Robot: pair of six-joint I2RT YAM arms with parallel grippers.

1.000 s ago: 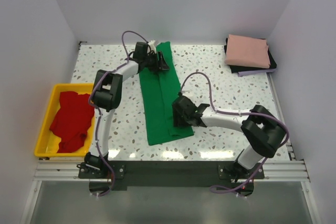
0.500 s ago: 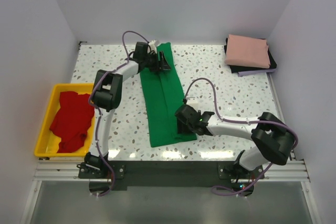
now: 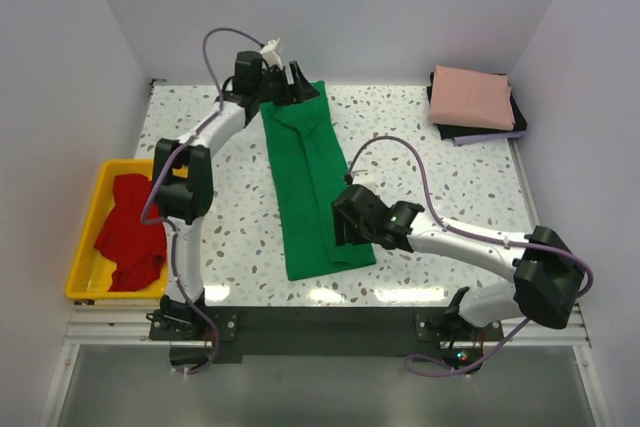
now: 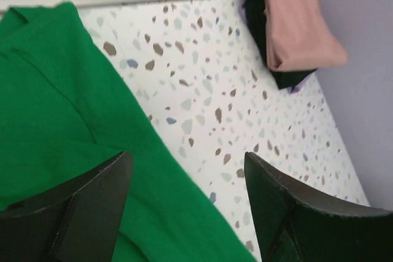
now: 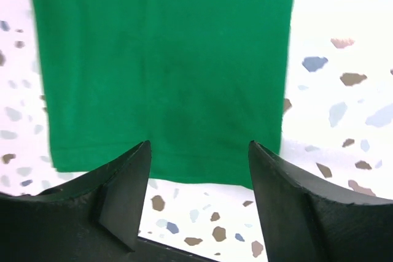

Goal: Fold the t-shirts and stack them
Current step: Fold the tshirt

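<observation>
Nearest the arm bases, the right pincer (image 5: pixel 198 148) is hanging over the near hem of the green t-shirt (image 3: pixel 310 182). Its jaws are standing wide apart and are gripping nothing. In the right wrist view the hem is running straight across between the two black fingers (image 5: pixel 116 194), with speckled worktop (image 3: pixel 440 177) showing below it.

The green t-shirt is lying flat on the worktop, folded into a long narrow strip. It is stretching from near the front edge towards the back wall, leaning a little to the left as it goes.

Off to the left, the red t-shirt (image 3: pixel 135 222) is lying crumpled and unfolded inside the yellow tray (image 3: pixel 83 252), which is sitting at the left edge of the worktop.

At the far end of the green strip, the left pincer (image 4: pixel 187 159) is hovering with its jaws spread wide and nothing between them. One of its fingers is showing over green cloth and the other over bare worktop. Neither is touching the cloth.

In the far right corner, the salmon pink t-shirt (image 3: pixel 472 97) is lying folded on top of a small pile of dark folded cloth (image 3: pixel 470 133), well apart from the green one.
</observation>
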